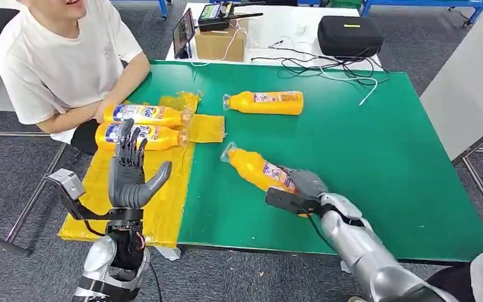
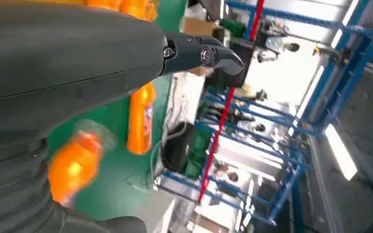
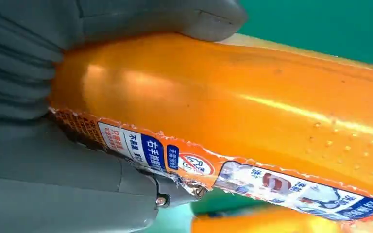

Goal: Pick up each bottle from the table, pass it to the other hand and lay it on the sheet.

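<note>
Both arms silver, jointed. Left hand (image 1: 127, 175): grey palm and thumb, darker fingers, black wrist collar with red wiring; small grey camera box (image 1: 66, 184) on black bracket. Right hand (image 1: 302, 189): grey ribbed cover, small screws at finger base, black cable along forearm.

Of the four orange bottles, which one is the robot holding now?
The bottle near the table's front edge, gripped by the right hand. Two others lie on the yellow sheet; the fourth lies untouched farther back.

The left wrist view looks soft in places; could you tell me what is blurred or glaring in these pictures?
Left wrist view: the nearer bottle is blurred, and the ceiling lights blow out. Right wrist view: a glare streak runs along the held bottle. Head view: evenly lit and sharp.
</note>
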Motion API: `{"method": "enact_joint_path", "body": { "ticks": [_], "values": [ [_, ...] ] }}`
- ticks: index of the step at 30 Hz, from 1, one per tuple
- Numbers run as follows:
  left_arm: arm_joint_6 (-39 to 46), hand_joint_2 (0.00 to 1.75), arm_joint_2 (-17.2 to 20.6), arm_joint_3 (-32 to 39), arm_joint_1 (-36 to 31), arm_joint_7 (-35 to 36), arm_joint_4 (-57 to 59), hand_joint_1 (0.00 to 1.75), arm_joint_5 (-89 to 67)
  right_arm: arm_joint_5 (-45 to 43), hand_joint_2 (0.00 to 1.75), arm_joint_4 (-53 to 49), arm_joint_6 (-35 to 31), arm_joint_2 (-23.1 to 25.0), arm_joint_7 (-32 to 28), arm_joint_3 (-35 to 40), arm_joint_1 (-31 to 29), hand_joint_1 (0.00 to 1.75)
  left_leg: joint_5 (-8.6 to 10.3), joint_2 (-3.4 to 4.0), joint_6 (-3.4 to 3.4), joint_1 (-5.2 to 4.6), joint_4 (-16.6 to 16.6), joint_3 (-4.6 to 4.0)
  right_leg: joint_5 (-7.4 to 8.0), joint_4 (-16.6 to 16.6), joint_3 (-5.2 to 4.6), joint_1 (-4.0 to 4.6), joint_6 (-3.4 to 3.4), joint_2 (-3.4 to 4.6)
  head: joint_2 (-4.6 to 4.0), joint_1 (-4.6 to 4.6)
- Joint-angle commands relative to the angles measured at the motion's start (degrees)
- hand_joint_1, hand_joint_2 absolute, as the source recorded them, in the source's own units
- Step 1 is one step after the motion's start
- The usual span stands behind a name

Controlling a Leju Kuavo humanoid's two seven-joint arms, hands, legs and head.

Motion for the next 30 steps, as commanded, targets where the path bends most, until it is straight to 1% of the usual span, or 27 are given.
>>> {"method": "enact_joint_path", "body": {
  "ticks": [1,3,4,6,8,9,10,11,12,13,14,15,17,18,19,21,22,25,27,28,30],
  "values": [
    [3.3,1.75,0.5,-6.5,2.0,1.2,13.7,0.0,-0.9,-13.6,1.75,-31.4,-5.2,4.9,-7.5,-10.1,18.4,1.75,0.06,-0.28,-0.08,0.02,-0.2,0.02,-0.04,-0.1,0.09,0.03,-0.11,-0.26,-0.02,0.0],
    [2.5,1.75,0.1,-7.2,3.7,-0.3,15.2,0.0,0.1,-15.0,1.75,-35.6,-6.8,5.3,-7.6,-10.3,19.9,1.75,0.02,-0.23,-0.08,0.05,-0.1,-0.16,-0.06,-0.1,-0.06,0.04,-0.11,-0.22,0.0,-0.02],
    [1.6,1.75,0.2,-7.9,4.9,0.6,15.9,0.0,1.4,-16.9,1.75,-37.8,-8.0,5.8,-9.2,-10.8,20.8,1.75,0.04,-0.21,-0.05,0.03,-0.1,-0.36,-0.04,0.0,-0.26,0.02,-0.07,-0.19,-0.02,-0.04],
    [-1.2,1.75,0.8,-9.5,7.1,-0.5,16.8,0.0,2.9,-19.1,1.75,-41.8,-8.3,6.0,-9.3,-10.6,22.5,1.75,-0.03,-0.15,-0.05,0.04,-0.1,-0.42,-0.09,0.0,-0.34,0.02,-0.06,-0.15,-0.02,-0.04],
    [-6.4,1.75,2.9,-12.2,8.9,-0.7,18.4,0.0,4.2,-21.1,1.75,-45.0,-7.0,5.7,-9.7,-9.7,23.7,1.75,-0.04,-0.17,-0.04,0.01,-0.1,-0.48,-0.12,0.0,-0.4,-0.01,-0.06,-0.18,-0.02,-0.02],
    [-6.6,1.75,3.0,-12.2,9.2,-0.9,18.4,0.0,4.3,-21.1,1.75,-45.1,-7.0,5.7,-9.7,-9.6,23.8,1.75,-0.02,-0.17,-0.04,0.01,-0.1,-0.55,-0.1,0.0,-0.47,-0.02,-0.06,-0.17,0.0,0.0],
    [-8.3,1.75,3.9,-13.5,9.3,-1.9,18.8,0.0,3.4,-21.6,1.75,-45.4,-5.0,5.1,-9.5,-8.4,23.8,1.75,-0.09,-0.14,-0.06,0.03,-0.1,-0.45,-0.15,-0.1,-0.35,0.0,-0.1,-0.16,-0.02,-0.02],
    [-9.4,1.75,4.3,-13.9,9.4,-2.7,18.7,0.0,2.9,-21.5,1.75,-45.0,-3.7,4.8,-9.4,-7.5,23.6,1.75,0.0,-0.16,-0.04,-0.01,-0.1,-0.68,-0.07,0.0,-0.58,-0.05,-0.04,-0.16,-0.02,-0.02],
    [-10.4,1.75,4.5,-14.3,9.4,-3.1,18.5,0.0,2.8,-21.0,1.75,-44.2,-2.6,4.5,-9.4,-6.2,23.2,1.75,-0.06,-0.17,-0.06,0.02,-0.1,-0.6,-0.12,0.0,-0.47,-0.03,-0.08,-0.18,-0.02,-0.02],
    [-12.7,1.75,4.9,-14.9,9.0,-3.6,18.2,0.0,2.4,-19.2,1.75,-42.7,-0.4,3.5,-9.9,-3.8,22.1,1.75,-0.02,-0.15,-0.05,-0.01,-0.1,-0.71,-0.07,0.0,-0.6,-0.05,-0.06,-0.16,-0.02,-0.02],
    [-13.8,1.75,4.8,-15.0,8.6,-3.7,18.1,0.0,1.9,-17.8,1.75,-41.3,0.0,3.7,-10.6,-2.6,21.4,1.75,-0.01,-0.11,-0.05,-0.01,-0.1,-0.8,-0.04,0.0,-0.69,-0.04,-0.06,-0.11,-0.02,-0.02],
    [-14.0,1.75,4.5,-14.7,8.3,-3.5,17.8,0.0,1.8,-17.3,1.75,-40.0,-0.4,4.3,-11.1,-2.3,20.9,1.75,-0.03,-0.09,-0.08,0.0,-0.1,-0.7,-0.06,-0.1,-0.6,-0.02,-0.11,-0.11,-0.02,-0.02],
    [-14.0,1.75,4.4,-14.7,8.2,-3.2,17.7,0.0,1.7,-17.2,1.75,-39.6,-0.6,4.4,-11.3,-2.2,20.8,1.75,0.0,-0.1,-0.05,0.0,-0.1,-0.86,-0.03,0.0,-0.75,-0.03,-0.07,-0.1,-0.02,-0.02],
    [-14.0,1.75,4.4,-14.7,8.2,-3.2,17.7,0.0,1.7,-17.2,1.75,-39.6,-0.6,4.4,-11.3,-2.2,20.8,1.75,-0.01,-0.09,-0.09,0.02,-0.1,-0.77,-0.04,0.0,-0.67,0.0,-0.12,-0.1,-0.02,-0.02],
    [-14.6,1.75,4.6,-15.1,8.0,-3.1,17.6,0.0,1.3,-16.5,1.75,-39.9,-0.7,4.1,-12.3,-1.7,20.6,1.75,0.01,-0.13,-0.05,0.01,-0.1,-0.87,-0.03,0.0,-0.76,-0.01,-0.07,-0.13,-0.02,-0.02],
    [-15.9,1.75,4.2,-15.4,7.2,-3.4,17.2,0.0,0.6,-14.7,1.75,-37.0,0.8,4.6,-11.6,1.1,19.3,1.75,-0.01,-0.14,-0.09,0.04,-0.1,-0.75,-0.05,-0.1,-0.63,0.02,-0.13,-0.15,0.0,-0.02],
    [-16.3,1.75,3.8,-15.3,6.9,-3.3,16.7,0.0,0.5,-12.4,1.75,-34.7,-0.1,5.3,-11.3,3.0,18.6,1.75,-0.02,-0.09,-0.1,0.05,-0.1,-0.68,-0.05,-0.1,-0.58,0.03,-0.15,-0.11,-0.02,-0.02],
    [-16.4,1.75,3.4,-15.3,6.7,-3.0,16.0,0.0,0.4,-11.6,1.75,-32.4,-1.0,6.2,-11.5,4.5,18.0,1.75,-0.04,0.04,-0.06,0.05,-0.1,-0.74,-0.03,0.0,-0.67,0.03,-0.12,0.02,-0.02,-0.02],
    [-14.3,1.75,2.3,-14.0,6.7,-3.6,14.8,0.0,-0.2,-9.7,1.75,-29.9,-0.4,7.1,-11.8,8.8,17.9,1.75,-0.06,-0.01,-0.09,0.08,-0.1,-0.65,-0.06,-0.1,-0.55,0.06,-0.14,-0.03,-0.02,-0.02],
    [-13.6,1.75,1.7,-13.2,6.6,-3.3,14.4,0.0,0.1,-9.2,1.75,-28.7,-0.7,7.7,-12.0,10.5,18.1,1.75,-0.02,-0.07,-0.05,0.07,-0.1,-0.8,-0.03,0.0,-0.68,0.04,-0.09,-0.07,-0.02,-0.02],
    [-12.3,1.75,0.8,-12.0,6.5,-2.4,13.4,0.0,1.5,-8.6,1.75,-26.8,-1.3,8.5,-12.0,13.6,18.3,1.75,-0.07,-0.03,-0.09,0.09,-0.1,-0.66,-0.08,0.0,-0.55,0.06,-0.14,-0.06,-0.02,-0.02]
  ]
}}
